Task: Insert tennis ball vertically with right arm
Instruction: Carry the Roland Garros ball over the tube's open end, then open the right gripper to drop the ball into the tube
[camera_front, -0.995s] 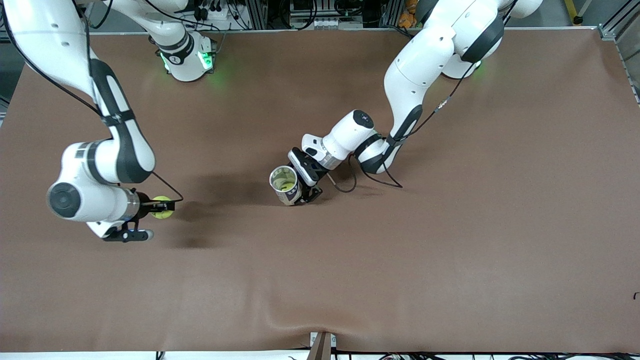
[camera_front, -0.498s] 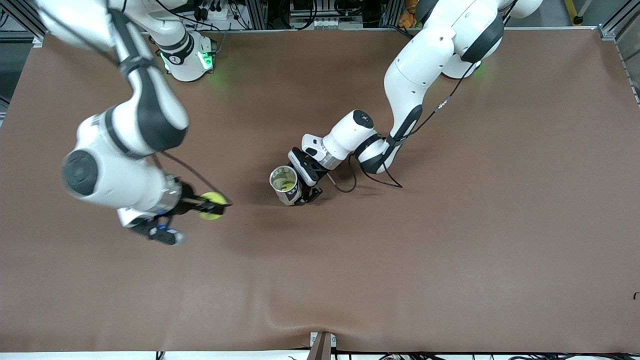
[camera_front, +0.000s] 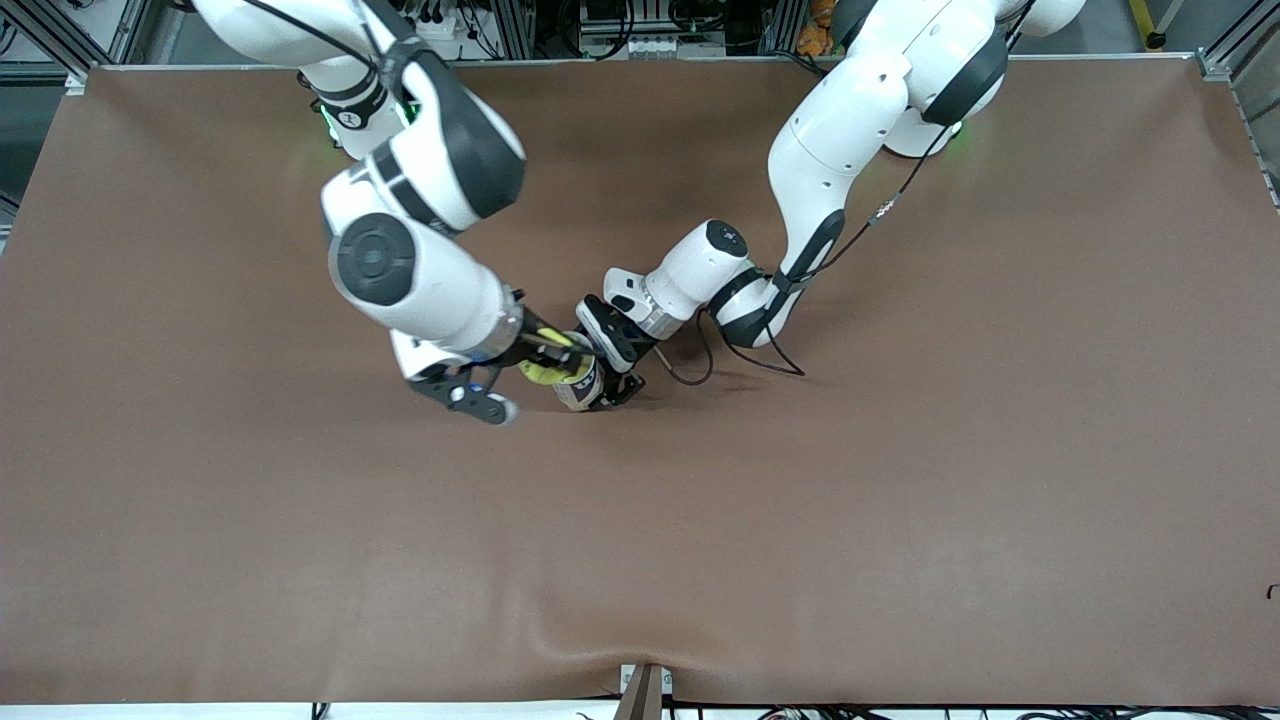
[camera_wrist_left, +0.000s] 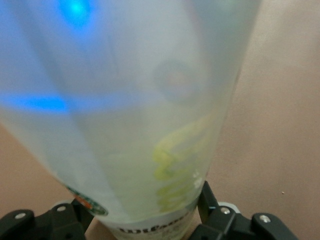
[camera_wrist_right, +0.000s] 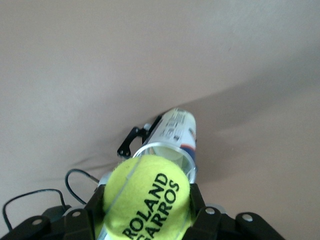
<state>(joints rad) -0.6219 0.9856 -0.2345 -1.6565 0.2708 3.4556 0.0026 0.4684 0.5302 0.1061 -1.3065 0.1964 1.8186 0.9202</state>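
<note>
Brown table; ball over held can

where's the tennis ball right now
In the front view the tennis ball is clamped in the right gripper, over the open mouth of the clear can that the left gripper holds upright mid-table.

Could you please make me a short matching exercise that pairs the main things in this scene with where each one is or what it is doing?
Things:
1. tennis ball
2. clear tube
3. right pincer
4. left pincer

States:
A. stands on the brown table
B. shut on the tube
C. yellow, printed ROLAND GARROS
D. over the tube's open mouth

Pairs: 1-C, 2-A, 3-D, 4-B
</note>
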